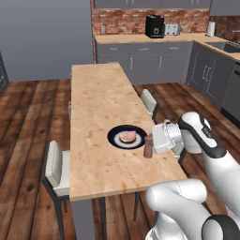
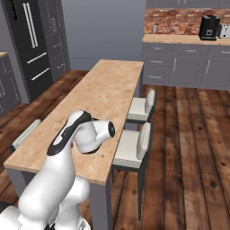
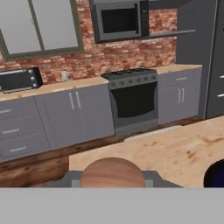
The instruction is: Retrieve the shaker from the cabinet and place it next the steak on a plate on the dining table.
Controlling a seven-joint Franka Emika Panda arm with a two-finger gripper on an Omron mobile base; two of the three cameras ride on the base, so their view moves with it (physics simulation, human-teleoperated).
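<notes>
One shaker (image 1: 148, 146) stands upright in the left base view, clamped in the pincer (image 1: 152, 144) at the desk's (image 1: 103, 93) right edge, just beside the plate (image 1: 114, 137) that carries the steak (image 1: 127, 137). From the right base view the arm's bulk hides both pincer and shaker (the long desk (image 2: 108, 94) runs behind it). Looking along the hand, the shaker's rounded brown top (image 3: 113, 173) sits between the finger tips, with the plate's dark rim (image 3: 215, 175) off to the right.

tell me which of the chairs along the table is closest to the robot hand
The white-cushioned grey chair directly behind the hand on the light wood dining table's right side; the other right-side chair sits farther up, the third across the table.
</notes>
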